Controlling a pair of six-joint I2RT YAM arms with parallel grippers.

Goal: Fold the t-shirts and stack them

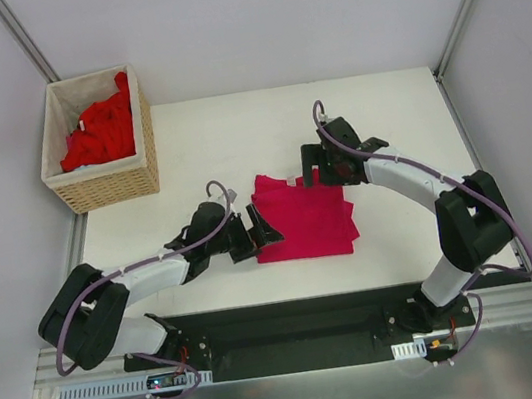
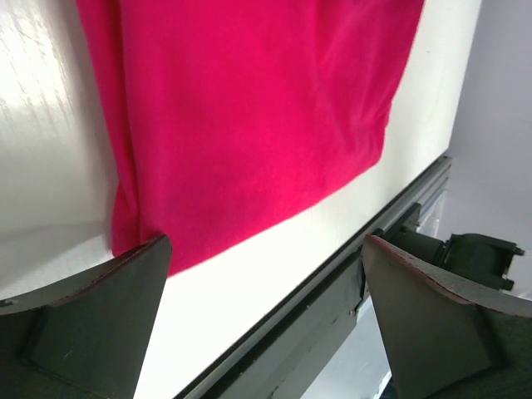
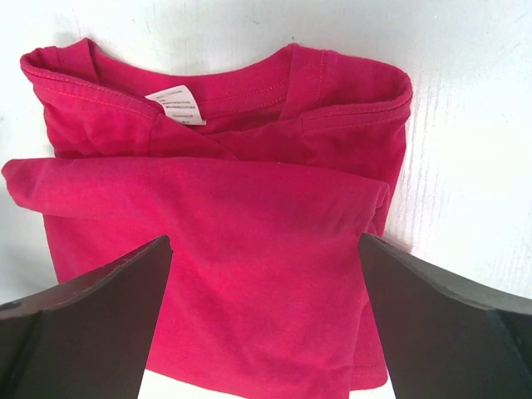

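From above, the folded magenta t-shirt (image 1: 305,222) lies mid-way across the table (image 1: 188,151), left end effector (image 1: 259,233) at its left edge, right end effector (image 1: 317,175) at its far edge, and red t-shirts (image 1: 99,135) are heaped in the basket (image 1: 103,190) by the far-left corner. Left wrist: released, jaws spread over the shirt's corner. Right wrist: released too, above the white neck label (image 3: 176,104).

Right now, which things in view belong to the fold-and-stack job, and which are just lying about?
Job:
- folded magenta t-shirt on the table
- red t-shirts heaped in the wicker basket

Just there:
- wicker basket itself
- table
- metal rail along the near edge
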